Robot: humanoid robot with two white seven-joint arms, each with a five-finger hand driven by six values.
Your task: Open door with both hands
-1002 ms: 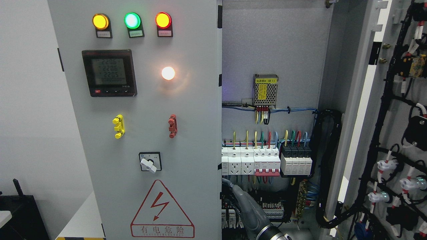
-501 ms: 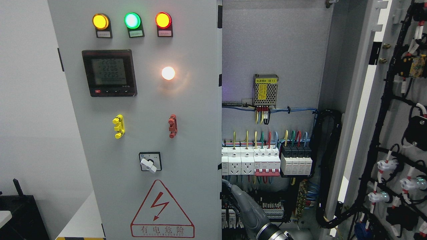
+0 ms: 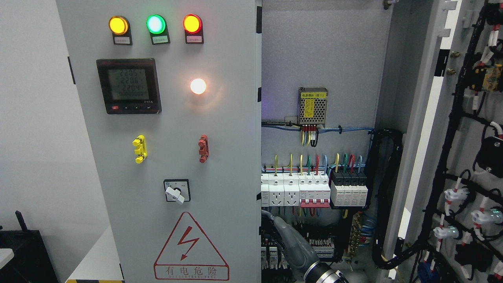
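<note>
At your 9 o'clock you have the left door (image 3: 165, 157), shut and face-on to you, filling the picture's left half. Along its top, near 11 o'clock, three lamps glow in a row: amber lamp (image 3: 118, 25), green lamp (image 3: 155, 24), red lamp (image 3: 192, 23). Below them sits the dark meter (image 3: 129, 86) with a lit display, and just right of it a white lamp (image 3: 198, 86) shines. Lower down you see a yellow handle (image 3: 139, 149) and a red handle (image 3: 203, 148) side by side but well apart, then the rotary switch (image 3: 177, 191), and at 6 o'clock the red warning triangle (image 3: 191, 247).

Right of the door's edge the cabinet interior (image 3: 318, 59) lies open to you. A small power supply (image 3: 312, 105) hangs near the centre, with a row of white breakers (image 3: 295, 190) under it and coloured wires rising from them.

At 5 o'clock a grey forearm (image 3: 295, 247) comes up from the bottom edge and reaches into the cabinet, pressed close against the left door's inner edge. Its hand is partly in view at that edge, but you cannot tell how its fingers stand or what, if anything, they hold.

At 3 o'clock the right door (image 3: 422, 129) stands swung wide open, its inner face carrying black wire looms (image 3: 452, 129).
</note>
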